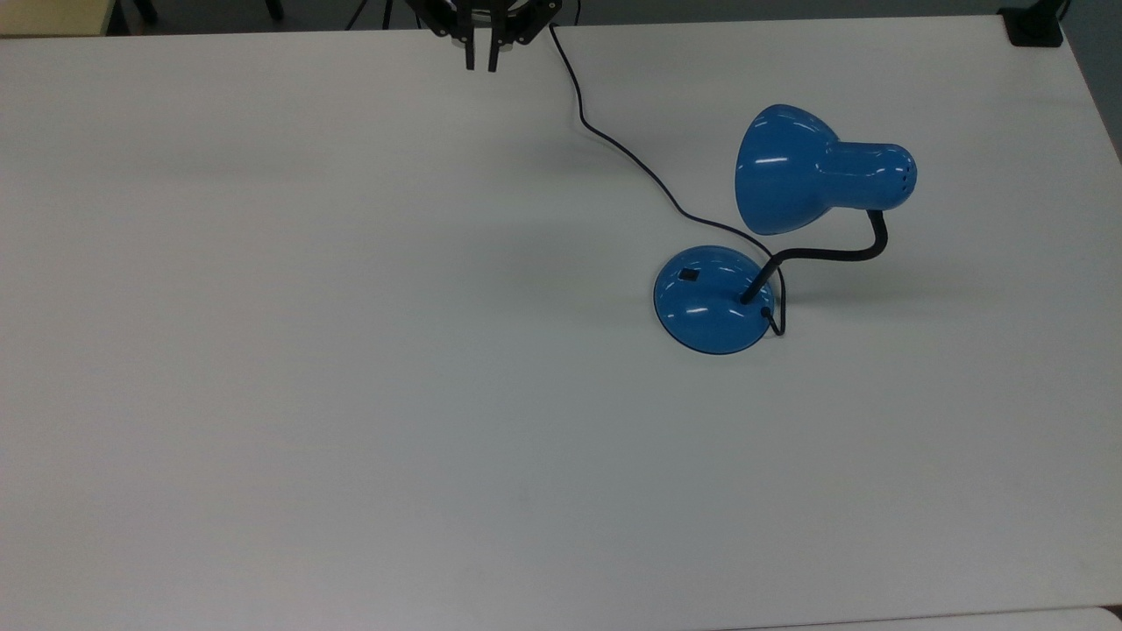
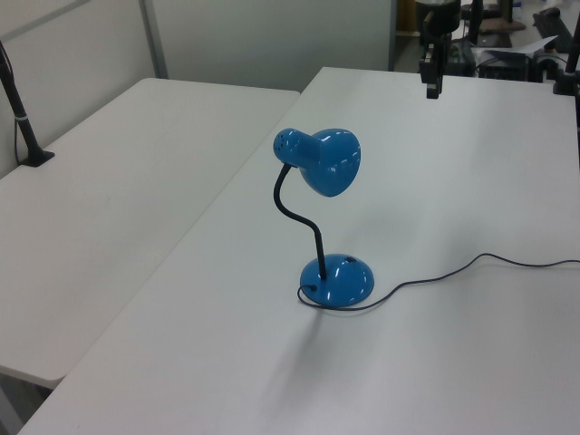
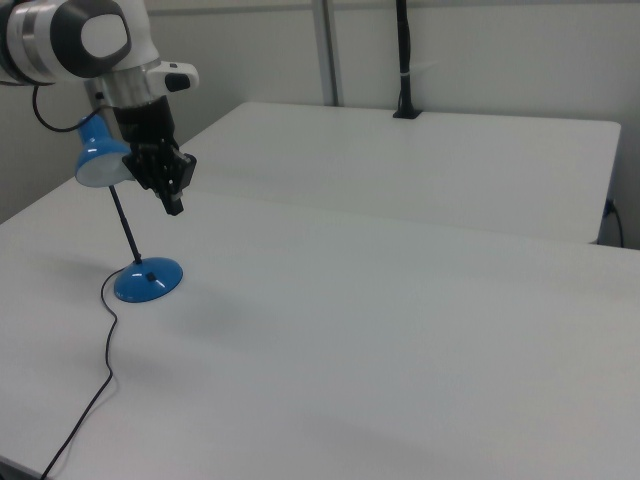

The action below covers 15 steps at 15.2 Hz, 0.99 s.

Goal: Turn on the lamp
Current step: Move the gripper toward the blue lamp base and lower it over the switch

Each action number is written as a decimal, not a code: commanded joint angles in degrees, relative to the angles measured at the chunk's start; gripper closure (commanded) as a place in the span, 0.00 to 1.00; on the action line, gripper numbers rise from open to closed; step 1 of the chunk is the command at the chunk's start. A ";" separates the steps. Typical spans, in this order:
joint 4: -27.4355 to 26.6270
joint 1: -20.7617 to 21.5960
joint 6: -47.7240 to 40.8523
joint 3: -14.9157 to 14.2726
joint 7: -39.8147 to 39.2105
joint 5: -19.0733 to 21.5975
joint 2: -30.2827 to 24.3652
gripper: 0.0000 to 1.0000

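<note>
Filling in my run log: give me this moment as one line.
task: turn on lamp | gripper: closing, empty, high above table | blue desk lamp: upright, off | base switch: untouched | stage: approach not begun

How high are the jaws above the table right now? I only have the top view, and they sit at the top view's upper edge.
Observer: In the right view the jaws hang well above the table, about level with the shade of the lamp.
Operator: How far up is that shade from the base?
Observer: The left view shows the shade high over the base, on a neck that rises and then curves.
Operator: What carries the jaws?
Observer: The right view shows the white and grey arm coming in from the right view's upper left, with the jaws pointing down.
</note>
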 commanded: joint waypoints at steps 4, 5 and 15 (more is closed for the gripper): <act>-4.12 1.39 8.28 -0.18 -4.07 -0.59 -0.01 1.00; -5.17 2.26 9.86 -0.18 -4.07 -0.59 0.16 1.00; -23.10 9.21 29.30 -0.09 -18.12 -0.59 0.42 1.00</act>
